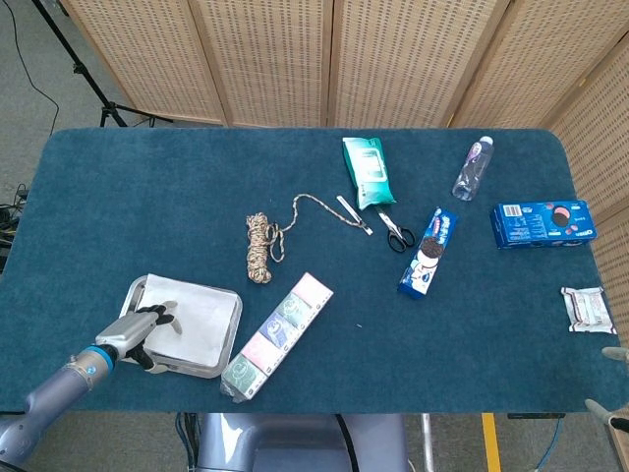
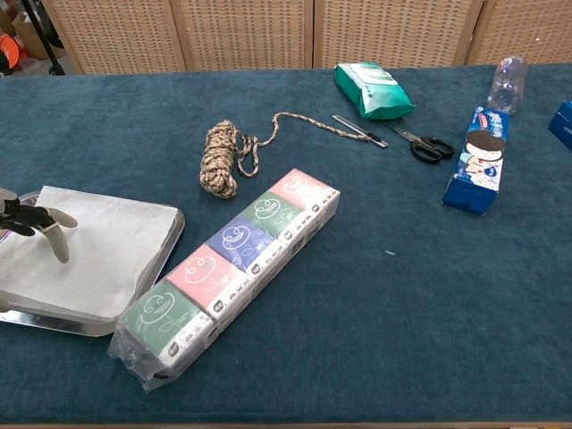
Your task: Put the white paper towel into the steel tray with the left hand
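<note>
Teal felt covers the tabletop; on it, your steel tray already carries the white paper towel, lying flat inside. Your left robot hand hovers at its near-left edge, fingers apart, holding nothing. Expect the sheet to be feather-light, limp and easily torn, so pinch a free corner gently if you reposition it.
</note>
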`<state>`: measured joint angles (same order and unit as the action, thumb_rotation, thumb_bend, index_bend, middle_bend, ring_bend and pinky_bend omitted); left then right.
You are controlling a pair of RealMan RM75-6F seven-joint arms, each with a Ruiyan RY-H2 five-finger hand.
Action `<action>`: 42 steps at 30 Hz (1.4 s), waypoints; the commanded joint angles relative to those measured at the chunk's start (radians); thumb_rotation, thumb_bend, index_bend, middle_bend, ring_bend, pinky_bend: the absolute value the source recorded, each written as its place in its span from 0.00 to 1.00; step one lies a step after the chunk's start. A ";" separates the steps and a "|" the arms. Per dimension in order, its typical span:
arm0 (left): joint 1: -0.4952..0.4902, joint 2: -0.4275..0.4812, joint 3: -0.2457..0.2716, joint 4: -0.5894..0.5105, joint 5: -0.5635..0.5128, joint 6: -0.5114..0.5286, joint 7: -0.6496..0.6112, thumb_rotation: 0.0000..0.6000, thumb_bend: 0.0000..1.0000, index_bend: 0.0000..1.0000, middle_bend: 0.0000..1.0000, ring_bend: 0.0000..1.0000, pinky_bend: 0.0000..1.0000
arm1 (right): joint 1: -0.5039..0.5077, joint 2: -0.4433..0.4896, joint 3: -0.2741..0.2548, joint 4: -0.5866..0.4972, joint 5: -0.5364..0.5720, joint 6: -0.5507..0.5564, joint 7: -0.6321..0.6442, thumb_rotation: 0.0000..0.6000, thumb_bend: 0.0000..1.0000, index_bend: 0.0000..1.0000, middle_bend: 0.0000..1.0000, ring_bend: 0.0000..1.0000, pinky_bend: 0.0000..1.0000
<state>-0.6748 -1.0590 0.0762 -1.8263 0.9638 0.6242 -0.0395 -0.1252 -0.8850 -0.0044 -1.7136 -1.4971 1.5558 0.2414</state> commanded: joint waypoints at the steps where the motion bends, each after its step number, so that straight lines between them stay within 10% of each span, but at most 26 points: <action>1: 0.000 0.000 0.003 -0.002 -0.003 -0.001 0.007 1.00 0.16 0.33 0.00 0.00 0.02 | 0.000 0.001 0.000 -0.002 0.000 0.000 0.001 1.00 0.09 0.31 0.00 0.00 0.00; 42: 0.066 0.067 -0.010 -0.093 0.081 0.078 -0.021 1.00 0.16 0.29 0.00 0.00 0.02 | 0.000 0.001 -0.002 -0.002 -0.002 0.002 0.001 1.00 0.09 0.31 0.00 0.00 0.00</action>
<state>-0.6211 -1.0086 0.0794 -1.9041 1.0229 0.6889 -0.0378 -0.1255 -0.8835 -0.0061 -1.7161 -1.4989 1.5571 0.2428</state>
